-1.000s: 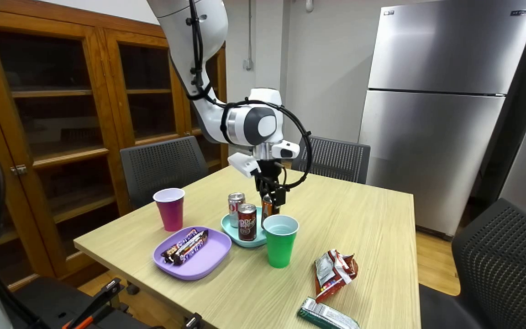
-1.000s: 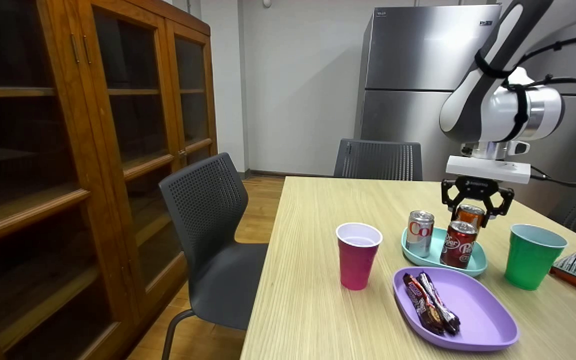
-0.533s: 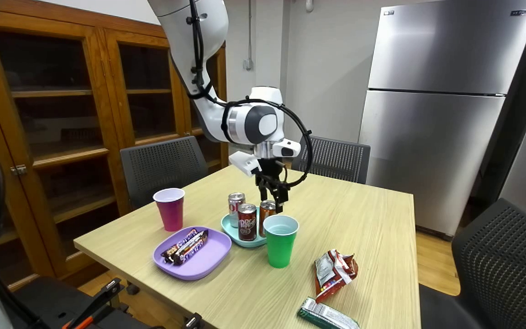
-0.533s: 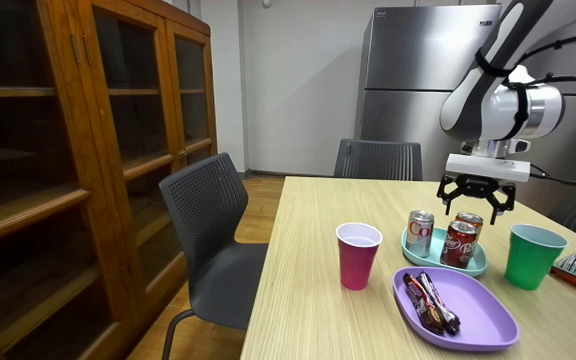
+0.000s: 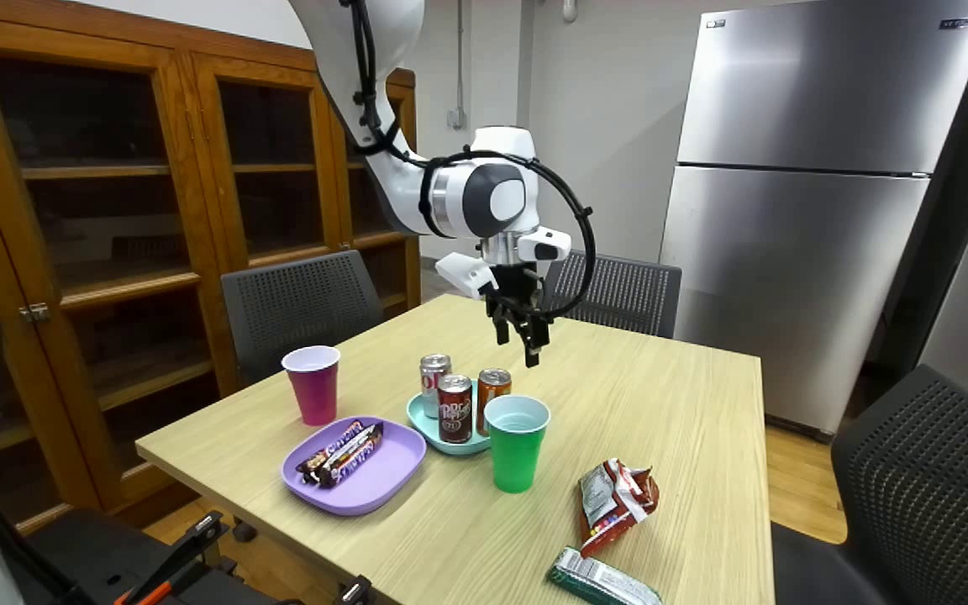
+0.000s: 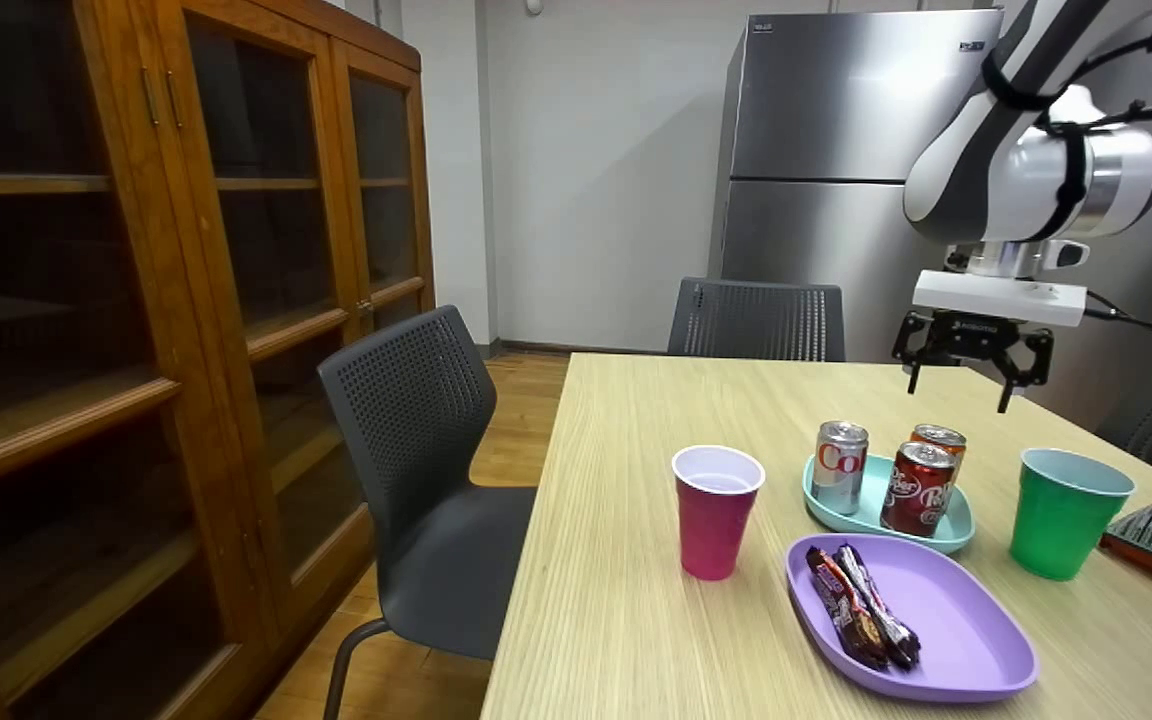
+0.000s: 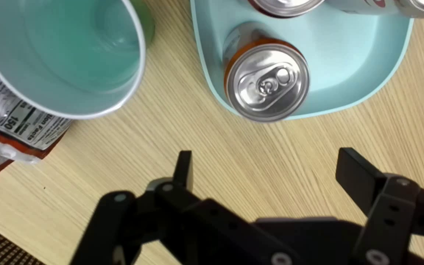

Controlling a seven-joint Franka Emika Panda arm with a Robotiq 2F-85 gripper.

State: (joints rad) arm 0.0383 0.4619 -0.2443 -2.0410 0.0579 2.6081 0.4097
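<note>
Watching from afar, I have the jaws spread wide, gripping nothing, above the table (image 5: pixel 652 395), near but apart from the orange can (image 7: pixel 269 81). It stands upright in the teal tray (image 7: pixel 339 94), close to the rim, just behind the Dr Pepper can (image 6: pixel 918 495) in an exterior view; I judge that raised edge suits corralling what it carries, and such a spread gives clearance.

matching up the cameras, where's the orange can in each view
In an exterior view: orange can just below centre, partly behind the green cup.
In an exterior view: orange can right of centre, partly hidden by the dark red can.
In the wrist view: orange can above centre, slightly right.
Shared landmark: green cup, in all three.
</note>
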